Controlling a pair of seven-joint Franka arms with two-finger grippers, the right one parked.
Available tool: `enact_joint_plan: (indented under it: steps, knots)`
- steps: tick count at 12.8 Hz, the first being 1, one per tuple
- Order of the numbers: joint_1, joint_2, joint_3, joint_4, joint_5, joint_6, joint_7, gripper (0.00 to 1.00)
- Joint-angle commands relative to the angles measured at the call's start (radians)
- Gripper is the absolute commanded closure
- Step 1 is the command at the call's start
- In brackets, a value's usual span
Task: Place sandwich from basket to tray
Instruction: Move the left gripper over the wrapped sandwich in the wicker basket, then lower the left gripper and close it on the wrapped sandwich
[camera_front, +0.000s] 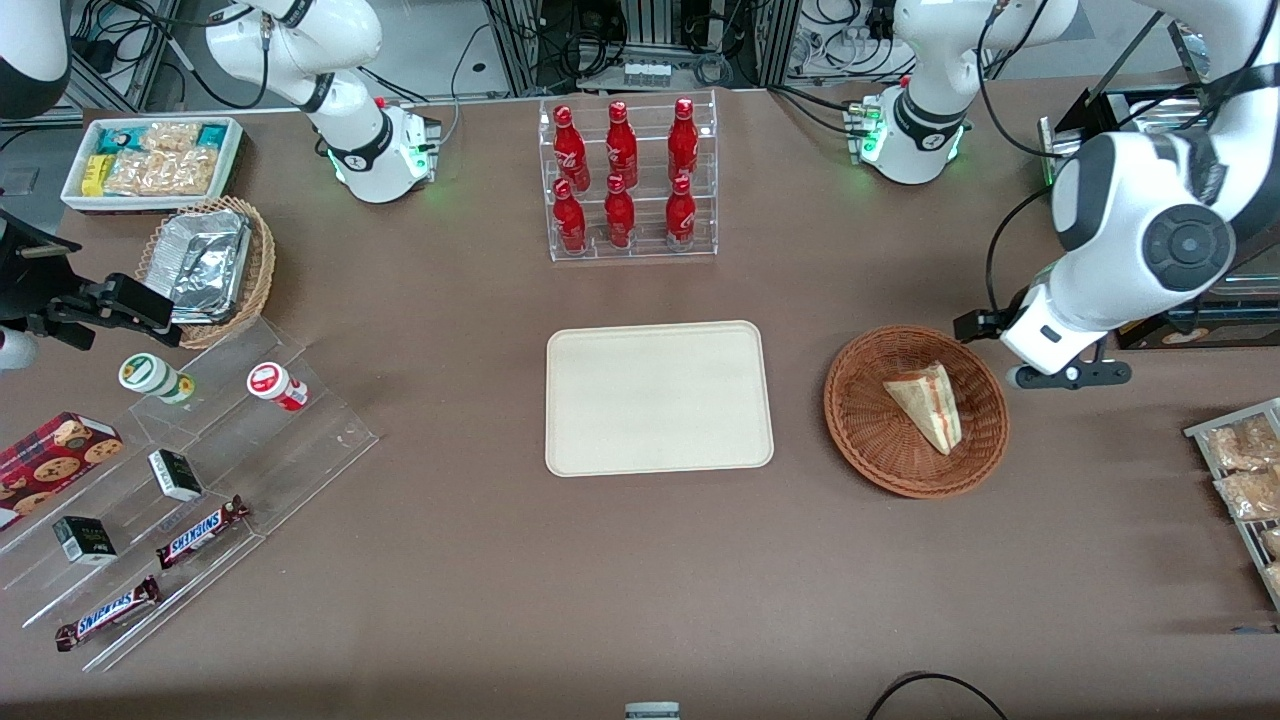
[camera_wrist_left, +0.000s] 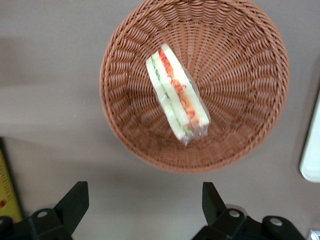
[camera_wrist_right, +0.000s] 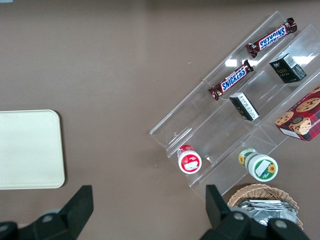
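Note:
The sandwich (camera_front: 927, 402) (camera_wrist_left: 177, 95), a wrapped cream wedge with red, orange and green filling, lies in the round reddish-brown wicker basket (camera_front: 868, 440) (camera_wrist_left: 245, 70). The cream tray (camera_front: 658, 398) (camera_wrist_left: 311, 160) lies flat beside the basket, toward the parked arm's end, with nothing on it. My gripper (camera_front: 1050, 368) (camera_wrist_left: 142, 202) hovers above bare table just outside the basket's rim, toward the working arm's end. It is open, and its black fingers (camera_wrist_left: 75, 200) stand wide apart with only tabletop between them.
A clear rack of red bottles (camera_front: 628, 180) stands farther from the front camera than the tray. A stepped acrylic shelf of snacks (camera_front: 190, 470), a tan basket of foil trays (camera_front: 210, 265) and a white bin (camera_front: 150, 160) lie toward the parked arm's end. A wire rack of packets (camera_front: 1245, 470) sits near the working arm.

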Motion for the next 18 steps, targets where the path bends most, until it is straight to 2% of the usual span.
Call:
enact_joint_plan:
  steps: [1,4,10,12,18]
  knots:
    - [-0.011,-0.043,0.002,-0.126,0.005,0.156,-0.058,0.00]
    - [-0.028,-0.027,0.000,-0.158,0.005,0.232,-0.186,0.00]
    - [-0.080,0.051,0.000,-0.202,0.003,0.417,-0.749,0.00]
    - [-0.080,0.077,0.000,-0.199,0.003,0.453,-0.855,0.00]
    - [-0.075,0.147,0.002,-0.191,0.003,0.509,-0.886,0.00]
